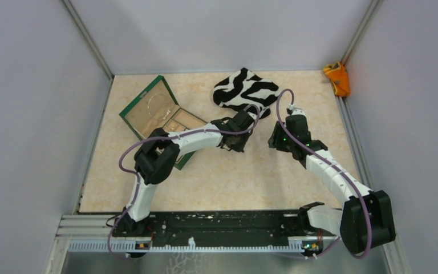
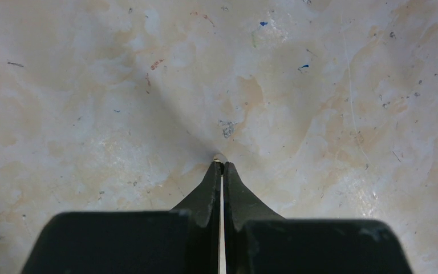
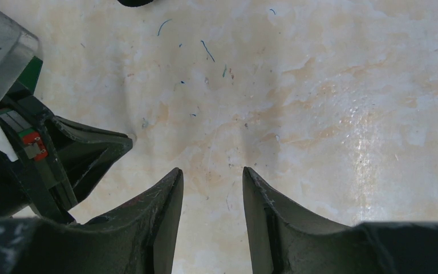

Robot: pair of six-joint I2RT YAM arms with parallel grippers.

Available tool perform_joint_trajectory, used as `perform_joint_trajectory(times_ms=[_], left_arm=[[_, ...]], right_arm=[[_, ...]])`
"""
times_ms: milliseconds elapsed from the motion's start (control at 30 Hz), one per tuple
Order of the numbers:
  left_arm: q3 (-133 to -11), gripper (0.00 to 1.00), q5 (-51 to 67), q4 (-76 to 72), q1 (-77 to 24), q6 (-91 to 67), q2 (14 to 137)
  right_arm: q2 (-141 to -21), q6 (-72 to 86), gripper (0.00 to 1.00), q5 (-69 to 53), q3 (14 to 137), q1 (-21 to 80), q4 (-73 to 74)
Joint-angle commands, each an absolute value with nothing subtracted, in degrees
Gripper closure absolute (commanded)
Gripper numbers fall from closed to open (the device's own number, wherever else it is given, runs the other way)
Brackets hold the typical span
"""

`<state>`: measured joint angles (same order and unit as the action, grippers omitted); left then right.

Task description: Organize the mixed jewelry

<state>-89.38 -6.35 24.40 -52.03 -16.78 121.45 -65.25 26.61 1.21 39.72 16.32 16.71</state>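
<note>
Left gripper fills the near edge of its wrist view. Its black fingers are pressed together, with only a hairline slit between them. A tiny gold speck sits at their very tips, apparently nipped there, just above the marbled beige table.

Right gripper hangs over bare table with its jaws apart and nothing between them. In its wrist view the left gripper's tips lie just off its left finger, near but not touching.

From above, the zebra-striped cloth lies just beyond both pairs of jaws, with its near edge close to the left gripper. The dark green box sits well to the left of the left jaws, partly under that arm. A thin silvery hoop rests in its open tan-lined lid. An orange object sits in the far corner, well beyond the right jaws.
</note>
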Motion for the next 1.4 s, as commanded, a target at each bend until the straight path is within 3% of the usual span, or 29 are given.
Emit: perform_joint_trajectory(times_ms=[0, 333, 667, 1200, 1367], left_arm=[[-90.8, 1.00, -7.9, 26.1, -52.2, -15.8, 116.3], [-88.1, 1.00, -21.3, 35.5, -49.4, -13.8, 104.4], [-74.0, 1.00, -17.3, 37.3, -28.7, -16.6, 93.4], [-69.0, 1.00, -20.3, 35.2, -23.6, -17.7, 95.0], [-69.0, 0.90, -21.3, 35.6, -23.5, -17.9, 95.7]], right_arm=[[-65.0, 26.1, 0.57, 1.1, 40.0, 16.1, 14.5], [-65.6, 26.2, 0.57, 0.7, 40.1, 16.1, 14.0], [-67.1, 25.9, 0.57, 0.3, 40.7, 16.1, 13.3], [-67.4, 26.1, 0.57, -1.2, 41.4, 16.1, 13.3], [-67.0, 26.3, 0.57, -1.0, 41.1, 16.1, 13.3]])
